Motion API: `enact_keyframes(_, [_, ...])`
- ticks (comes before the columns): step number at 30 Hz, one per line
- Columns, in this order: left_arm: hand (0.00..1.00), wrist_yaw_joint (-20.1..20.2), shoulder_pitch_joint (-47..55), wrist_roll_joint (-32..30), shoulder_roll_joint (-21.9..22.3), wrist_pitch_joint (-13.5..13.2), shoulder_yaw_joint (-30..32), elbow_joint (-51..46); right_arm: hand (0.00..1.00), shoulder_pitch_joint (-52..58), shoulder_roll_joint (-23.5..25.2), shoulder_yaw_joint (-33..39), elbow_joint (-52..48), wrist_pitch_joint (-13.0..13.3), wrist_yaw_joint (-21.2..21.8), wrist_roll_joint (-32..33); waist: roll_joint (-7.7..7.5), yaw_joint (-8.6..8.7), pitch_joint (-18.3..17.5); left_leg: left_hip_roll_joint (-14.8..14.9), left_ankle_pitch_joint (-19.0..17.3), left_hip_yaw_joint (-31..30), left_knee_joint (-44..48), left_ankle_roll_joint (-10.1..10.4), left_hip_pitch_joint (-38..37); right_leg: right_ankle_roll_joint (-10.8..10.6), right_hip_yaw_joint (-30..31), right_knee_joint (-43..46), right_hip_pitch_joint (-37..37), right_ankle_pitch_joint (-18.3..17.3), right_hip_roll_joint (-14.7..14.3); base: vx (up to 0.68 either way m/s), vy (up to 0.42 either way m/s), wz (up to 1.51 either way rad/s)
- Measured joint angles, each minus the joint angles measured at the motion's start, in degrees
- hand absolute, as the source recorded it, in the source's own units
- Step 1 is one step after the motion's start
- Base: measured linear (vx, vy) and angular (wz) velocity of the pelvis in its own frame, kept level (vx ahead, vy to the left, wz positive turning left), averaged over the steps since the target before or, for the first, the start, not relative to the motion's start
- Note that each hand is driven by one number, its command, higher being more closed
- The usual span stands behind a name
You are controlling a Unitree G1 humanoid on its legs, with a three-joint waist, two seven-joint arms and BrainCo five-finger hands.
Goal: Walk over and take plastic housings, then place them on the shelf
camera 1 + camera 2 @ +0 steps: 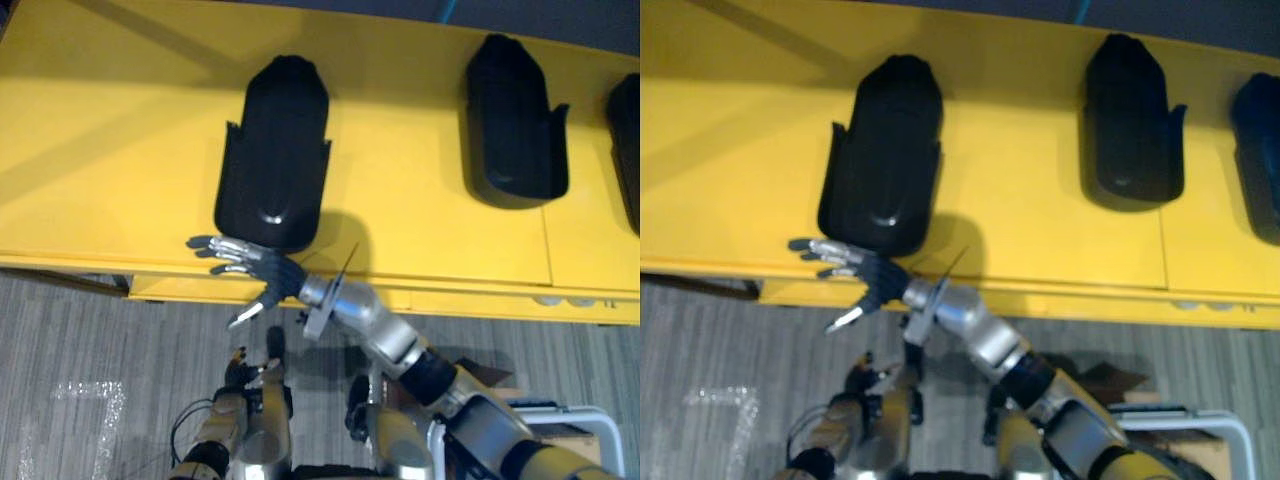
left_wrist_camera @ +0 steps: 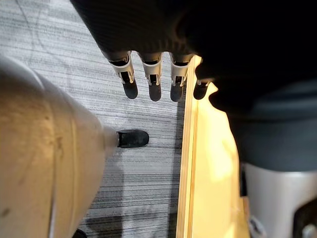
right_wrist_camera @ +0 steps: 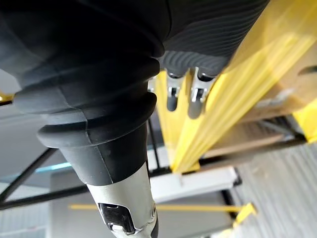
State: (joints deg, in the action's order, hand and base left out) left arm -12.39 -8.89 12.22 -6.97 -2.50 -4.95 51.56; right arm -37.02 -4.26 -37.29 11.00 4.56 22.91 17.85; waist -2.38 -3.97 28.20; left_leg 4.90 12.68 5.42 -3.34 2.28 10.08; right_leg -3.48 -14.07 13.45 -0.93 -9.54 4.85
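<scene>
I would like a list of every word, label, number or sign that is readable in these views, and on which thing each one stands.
No text can be read in any view.
The black housings have plain glossy surfaces with no label.
The yellow shelf bears no print.
A pale white mark on the floor is too faint to read as a letter or sign.

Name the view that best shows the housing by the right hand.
Left eye view: the housing lies whole, central, right hand at its near end. Right eye view matches, slightly off-centre. Wrist views face the shelf.
</scene>
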Motion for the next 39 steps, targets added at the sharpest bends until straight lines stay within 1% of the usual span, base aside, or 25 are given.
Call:
enact_keyframes(1, [0.0, 0.05, 0.13, -0.24, 0.0, 0.0, 0.27, -0.5, 0.0, -0.47, 0.08, 0.21, 1.04, 1.02, 0.78, 0.19, -0.19, -0.25, 0.06, 0.07, 0.0, -0.11, 0.0, 0.0, 0.0, 0.1, -0.12, 0.05, 0.05, -0.07, -0.08, 0.0, 0.0, 0.0])
enact_keyframes(4, [0.0, 0.08, 0.31, -1.45, -0.33, -0.05, 0.5, -1.36, 0.0, -1.27, 0.09, 0.29, 1.91, 2.25, 1.4, 0.82, -0.9, -0.57, 0.36, 0.14, 0.0, -0.19, 0.0, -0.01, 0.01, 0.19, -0.17, 0.15, 0.04, -0.13, -0.15, 0.0, 0.0, 0.0])
enact_keyframes(6, [0.0, 0.09, 0.31, -1.46, -0.43, -0.04, 0.66, -1.39, 0.0, -1.81, 0.09, 0.31, 3.07, 3.49, 2.09, 1.06, -1.06, -0.71, 0.42, 0.12, -0.03, -0.19, 0.0, -0.11, 0.03, 0.27, -0.17, 0.15, 0.03, -0.18, -0.14, 0.0, 0.0, 0.0])
enact_keyframes(10, [0.0, 0.09, 0.4, -1.5, -0.63, -0.05, 1.91, -1.44, 0.0, -1.84, 0.16, 0.75, 3.83, 4.8, 1.82, 1.06, -1.06, -1.64, 0.42, 0.12, -0.02, -0.3, 0.01, -0.11, 0.07, 0.48, -0.28, 0.24, 0.02, -0.33, -0.13, 0.0, 0.0, 0.0])
enact_keyframes(12, [0.0, 0.09, 0.61, -1.5, -0.75, -0.05, 2.12, -1.44, 0.0, -2.05, 0.35, 0.77, 4.38, 5.88, 1.53, 1.03, -1.1, -1.68, 0.43, 0.09, 0.02, -0.34, 0.01, -0.16, 0.1, 0.48, -0.33, 0.25, 0.01, -0.34, -0.11, 0.0, 0.0, 0.0])
enact_keyframes(14, [0.0, 0.1, 0.74, -1.51, -0.86, -0.05, 2.12, -1.44, 0.0, -2.34, 1.09, 1.79, 5.04, 6.72, 0.31, 0.75, -1.1, -1.68, 0.43, 0.06, 0.03, -0.37, 0.02, -0.17, 0.1, 0.48, -0.35, 0.32, 0.0, -0.36, -0.08, 0.0, 0.0, 0.0])
enact_keyframes(17, [0.0, 0.11, 0.8, -1.54, -0.87, -0.05, 2.14, -1.44, 0.0, -3.38, 1.42, 4.88, 6.3, 6.75, -2.05, 0.34, -1.2, -1.73, 0.49, 0.0, 0.03, -0.42, 0.03, -0.17, 0.13, 0.46, -0.38, 0.46, -0.06, -0.47, -0.02, 0.0, 0.0, 0.0])
enact_keyframes(19, [0.0, 0.11, 0.93, -1.55, -1.1, -0.05, 2.2, -1.53, 0.0, -3.93, 1.32, 6.25, 6.36, 6.86, -3.03, 0.08, -1.79, -1.69, 0.79, -0.01, 0.03, -0.43, 0.06, -0.17, 0.12, 0.49, -0.37, 0.8, -0.16, -0.75, 0.04, 0.0, 0.0, 0.0])
enact_keyframes(21, [0.0, 0.12, 0.96, -1.59, -1.19, -0.04, 2.5, -1.59, 0.0, -4.22, 1.22, 6.88, 6.68, 7.22, -3.06, -0.61, -1.98, -1.72, 0.89, -0.02, 0.03, -0.59, 0.08, -0.17, 0.16, 0.59, -0.51, 0.9, -0.16, -0.84, 0.05, 0.01, -0.008, 0.02])
enact_keyframes(23, [0.0, 0.15, 1.0, -1.61, -1.19, -0.06, 2.55, -1.66, 0.0, -4.45, 1.21, 6.87, 7.45, 8.15, -3.06, -0.57, -1.98, -1.72, 0.89, -0.03, 0.02, -0.61, 0.08, -0.16, 0.16, 0.61, -0.57, 0.9, -0.15, -0.86, 0.06, 0.0, 0.0, 0.0])
enact_keyframes(27, [0.0, 0.2, 1.05, -1.61, -1.23, -0.06, 2.59, -1.83, 0.0, -4.5, 0.69, 7.27, 7.43, 8.62, -2.85, 0.05, -1.98, -1.72, 0.89, -0.01, 0.05, -0.84, 0.12, -0.1, 0.16, 0.57, -0.88, 0.97, -0.03, -0.85, 0.02, 0.01, -0.009, 0.02])
enact_keyframes(29, [0.0, 0.21, 1.09, -1.6, -1.23, -0.06, 2.65, -2.06, 0.0, -4.6, 0.33, 7.81, 7.42, 8.63, -2.24, 1.88, -1.98, -1.72, 0.89, 0.04, 0.05, -0.91, 0.15, -0.09, 0.16, 0.6, -0.95, 0.97, 0.0, -0.87, -0.04, 0.0, 0.0, 0.0])
enact_keyframes(33, [0.0, 0.23, 1.09, -1.6, -1.24, -0.06, 2.68, -2.12, 0.0, -4.82, 0.04, 8.69, 7.39, 8.62, -0.71, 2.82, -1.98, -1.71, 0.89, 0.1, -0.03, -0.89, 0.38, -0.13, 0.18, 0.8, -0.92, 1.02, 0.06, -0.98, -0.08, 0.0, 0.0, 0.0])
enact_keyframes(39, [0.0, 0.31, 1.59, -1.6, -1.14, -0.05, 3.98, -3.6, 0.0, -6.1, -0.46, 9.09, 7.39, 8.62, 3.32, 4.05, -1.95, -1.72, 0.91, 0.25, -0.6, -1.0, 1.91, -0.23, 0.94, 0.91, -0.9, 1.05, -0.03, -1.03, -0.17, 0.0, 0.0, 0.0])
